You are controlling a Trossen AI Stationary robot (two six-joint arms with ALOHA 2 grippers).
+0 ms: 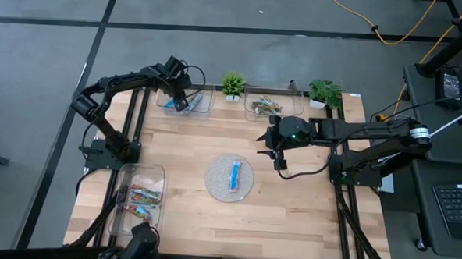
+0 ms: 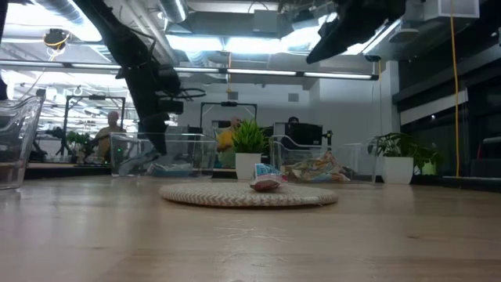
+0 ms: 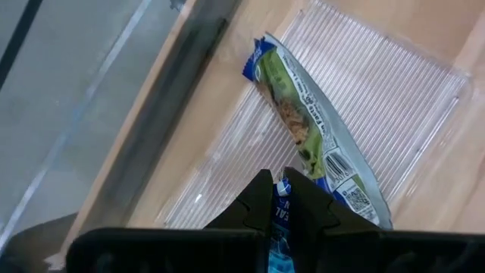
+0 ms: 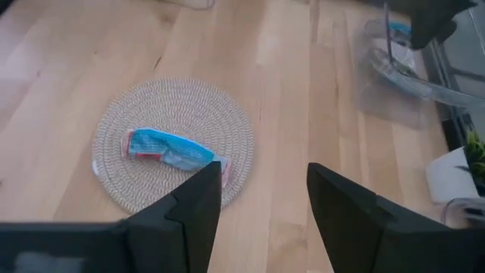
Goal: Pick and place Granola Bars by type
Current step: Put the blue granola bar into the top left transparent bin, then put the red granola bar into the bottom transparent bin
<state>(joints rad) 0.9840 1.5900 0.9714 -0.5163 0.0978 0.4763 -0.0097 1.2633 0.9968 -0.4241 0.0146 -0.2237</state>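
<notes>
Grippers first: your left gripper (image 3: 282,199) sits over the far-left clear tray (image 1: 203,109), fingers pinched together on a blue bar (image 3: 281,227), with another blue-and-green bar (image 3: 311,133) lying in that tray. Your right gripper (image 4: 264,201) hangs right of centre, fingers apart and empty, near the round woven mat (image 4: 136,121), where one blue bar (image 4: 170,149) lies.
</notes>
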